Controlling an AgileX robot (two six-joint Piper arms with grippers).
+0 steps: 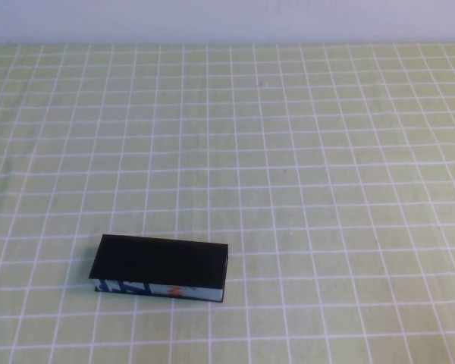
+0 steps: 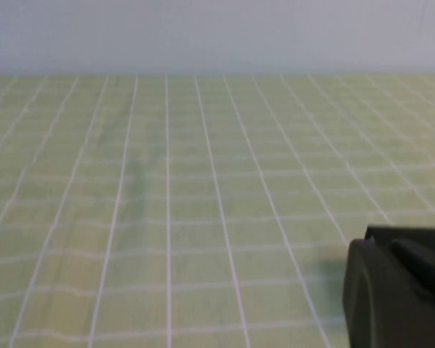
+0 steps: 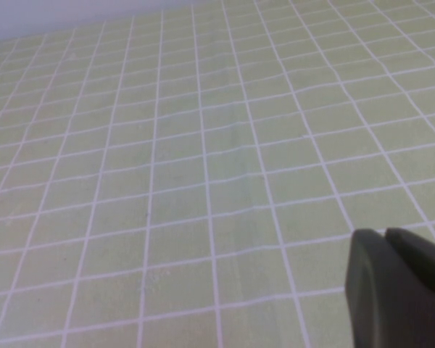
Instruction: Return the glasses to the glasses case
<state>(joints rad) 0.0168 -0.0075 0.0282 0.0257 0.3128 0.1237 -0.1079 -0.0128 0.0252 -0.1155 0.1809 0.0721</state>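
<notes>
Both grippers, left (image 2: 399, 290) and right (image 3: 399, 290), show you only a dark edge over green checked cloth (image 1: 303, 152); both are shut on nothing. Your black rectangular glasses case (image 1: 161, 267) lies closed at 7 o'clock.

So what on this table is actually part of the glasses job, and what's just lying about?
Part of the job:
- the glasses case, lid shut, near the front left of the table; no glasses in view
- the left gripper and the right gripper, each seen only at the edge of its own wrist view

Just there:
- the checked tablecloth
</notes>
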